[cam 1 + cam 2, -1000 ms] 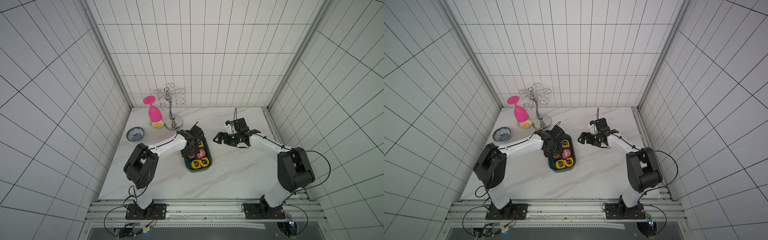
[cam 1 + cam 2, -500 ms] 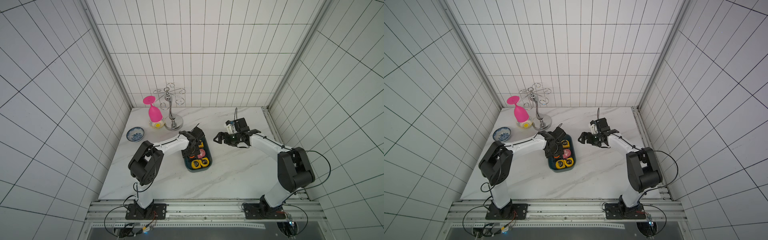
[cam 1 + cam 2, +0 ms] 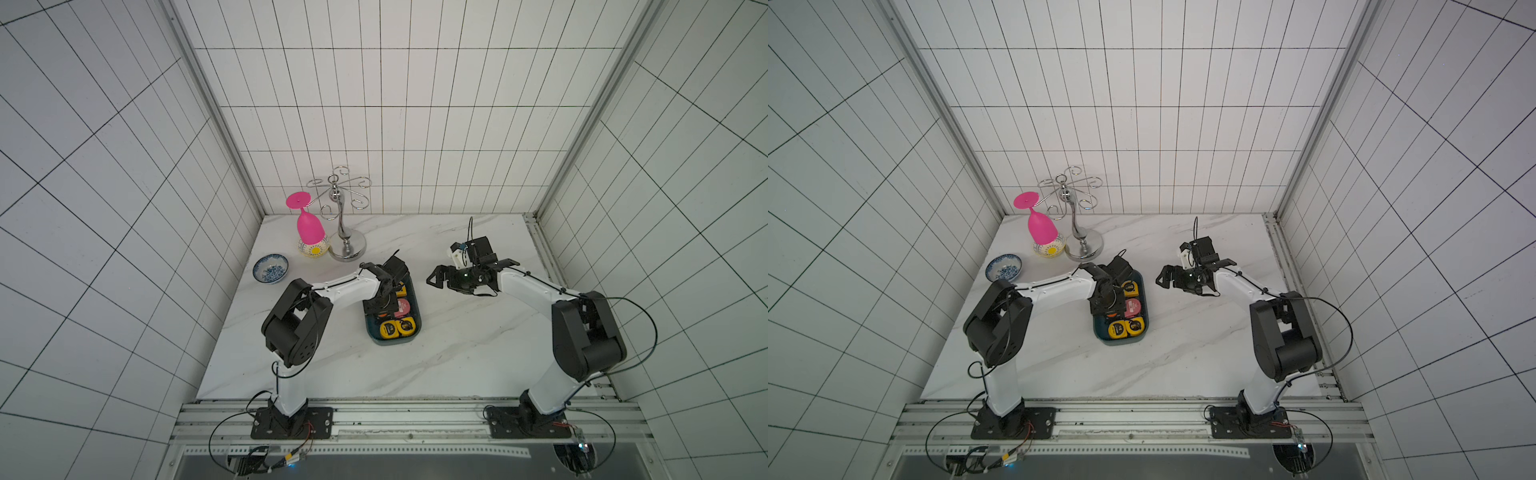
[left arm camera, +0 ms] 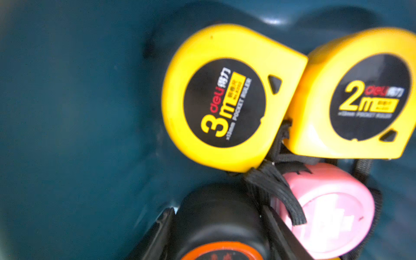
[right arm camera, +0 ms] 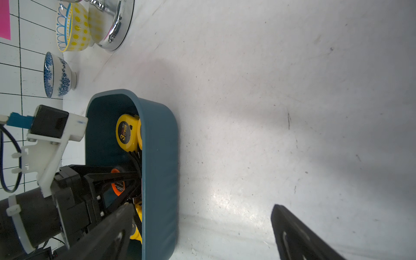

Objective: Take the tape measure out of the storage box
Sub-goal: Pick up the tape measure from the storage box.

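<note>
A robot lab cell — tiled walls (image 3: pixel 395 124) around a marble tabletop (image 3: pixel 457 353), arms (image 3: pixel 345 286) bolted to a rail (image 3: pixel 415 417).

White links (image 3: pixel 345 286), black joints (image 3: pixel 297 328) (cabled)

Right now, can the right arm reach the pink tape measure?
Probably yes: the pink tape measure lies exposed on that arm's side of the storage box, though the left arm's fingers, around the black tape measure, crowd it.

both top views look down from high above the bench (image 3: pixel 457 353) front on the whole cell, the left wrist view sits close inside the storage box (image 4: pixel 67 112) over the black tape measure (image 4: pixel 220 213), and the right wrist view, low beside that box, shares with it a yellow tape measure (image 5: pixel 125 132).
</note>
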Controlling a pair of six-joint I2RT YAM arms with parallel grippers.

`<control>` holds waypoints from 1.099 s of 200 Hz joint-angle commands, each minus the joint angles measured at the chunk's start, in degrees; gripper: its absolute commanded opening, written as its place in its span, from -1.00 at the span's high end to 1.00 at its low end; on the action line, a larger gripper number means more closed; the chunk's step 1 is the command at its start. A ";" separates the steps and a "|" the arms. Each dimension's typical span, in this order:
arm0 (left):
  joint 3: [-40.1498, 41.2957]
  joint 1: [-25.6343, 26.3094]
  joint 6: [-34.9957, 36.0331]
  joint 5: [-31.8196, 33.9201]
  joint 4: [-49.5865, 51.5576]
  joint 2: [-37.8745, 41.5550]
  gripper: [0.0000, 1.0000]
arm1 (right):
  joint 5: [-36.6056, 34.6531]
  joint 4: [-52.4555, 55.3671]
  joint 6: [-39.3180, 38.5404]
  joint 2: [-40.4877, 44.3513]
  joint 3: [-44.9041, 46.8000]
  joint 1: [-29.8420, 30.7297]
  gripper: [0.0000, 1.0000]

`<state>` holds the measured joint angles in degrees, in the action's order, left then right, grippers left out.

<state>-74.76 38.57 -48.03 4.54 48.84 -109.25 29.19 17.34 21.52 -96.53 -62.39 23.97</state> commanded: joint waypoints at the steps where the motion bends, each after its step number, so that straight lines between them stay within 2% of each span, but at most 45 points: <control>1: -0.41 -0.25 0.13 1.79 2.34 1.07 0.13 | 0.44 -0.66 0.19 -0.44 0.16 -0.40 -0.98; 32: -1.12 -0.17 -0.13 2.74 3.87 3.95 0.43 | 0.60 -0.90 0.28 -0.07 0.25 -0.36 -0.98; 101: -2.68 0.00 -1.60 2.40 6.31 9.68 0.84 | 0.82 -1.05 0.59 1.31 0.58 -0.31 -0.98; 220: -13.79 0.78 -3.79 1.71 10.05 14.22 0.93 | 0.74 -3.36 1.64 7.36 4.76 0.16 -0.98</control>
<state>-85.38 39.07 -50.68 5.80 58.17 -97.65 29.41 14.76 22.79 -91.61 -59.79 24.01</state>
